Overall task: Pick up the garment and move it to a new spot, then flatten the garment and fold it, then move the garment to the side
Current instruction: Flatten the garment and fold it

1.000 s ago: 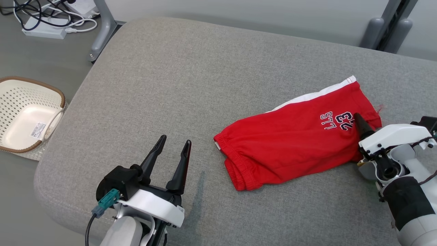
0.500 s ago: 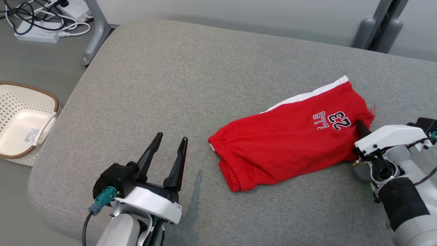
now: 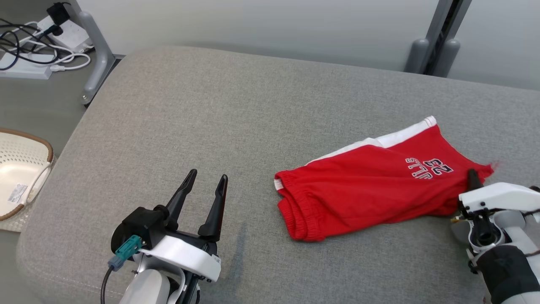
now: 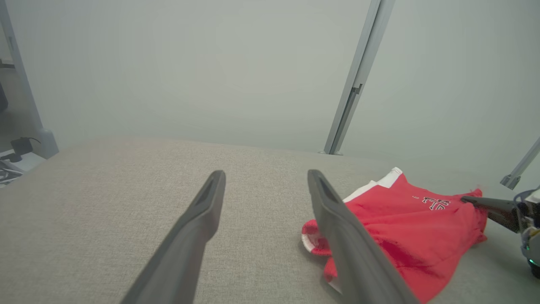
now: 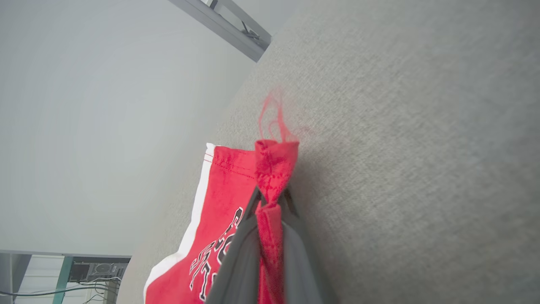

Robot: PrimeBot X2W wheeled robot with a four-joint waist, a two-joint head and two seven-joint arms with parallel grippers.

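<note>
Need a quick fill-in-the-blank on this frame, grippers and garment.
The right gripper is shut on a corner of the ____ shorts.
The left gripper stands ____, holding nothing.
The shorts lie on a ____ cushion.
The white basket is on the robot's ____ side.
Missing: red; open; grey; left.

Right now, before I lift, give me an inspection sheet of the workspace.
Surface: grey fabric-covered table.
Job's things: red shorts lying rumpled on the table's right side, white stripe along the far edge.
Clutter: pale basket on the floor, left.
Grippers: left gripper open, above bare table; right gripper shut on a corner of the shorts.
Cables: cables and power strip on the floor, far left.
Surroundings: pale wall, grey posts behind.
</note>
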